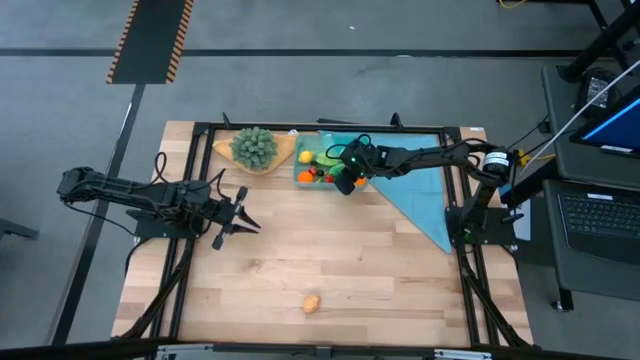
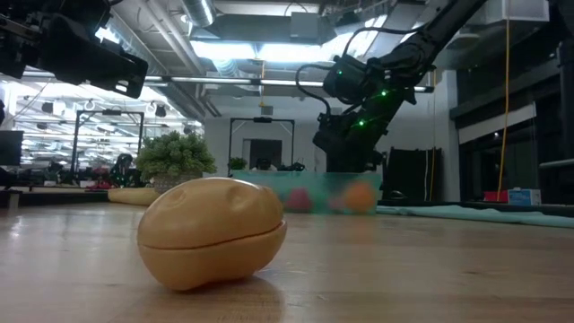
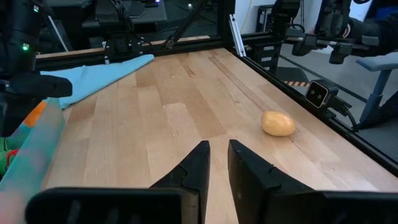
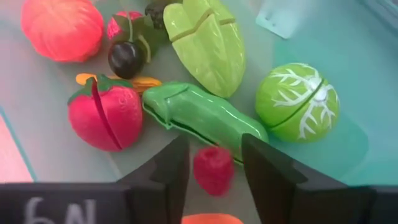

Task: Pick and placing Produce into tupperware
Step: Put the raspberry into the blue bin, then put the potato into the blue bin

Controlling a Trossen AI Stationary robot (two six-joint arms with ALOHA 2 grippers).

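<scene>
From above, the right gripper [image 1: 346, 181] hangs over the near edge of the tupperware [image 1: 300, 172], which sits at the far side of the table [image 1: 380, 280] beside the bushy plant [image 1: 254, 146] and on a corner of the teal cloth [image 1: 420, 205]. The left gripper [image 1: 236, 220] waits over bare wood near the table's left middle. One tan potato [image 1: 312, 302] lies alone near the front edge, well apart from both arms.

At table height the potato [image 2: 212, 231] fills the foreground; the container is a blur behind it.

The left wrist shows its own fingers [image 3: 198, 167] nearly closed on nothing, the potato [image 3: 278, 122] ahead.

The right wrist looks down into the container: between its parted fingers [image 4: 168, 171] a small red berry [image 4: 213, 169] appears to be dropping free (not gripped, I judge). Tomato [image 4: 104, 113], cucumber [image 4: 205, 118], cabbage [image 4: 297, 101] and others already lie inside.

Most produce is in; the potato looks like the last piece left
</scene>
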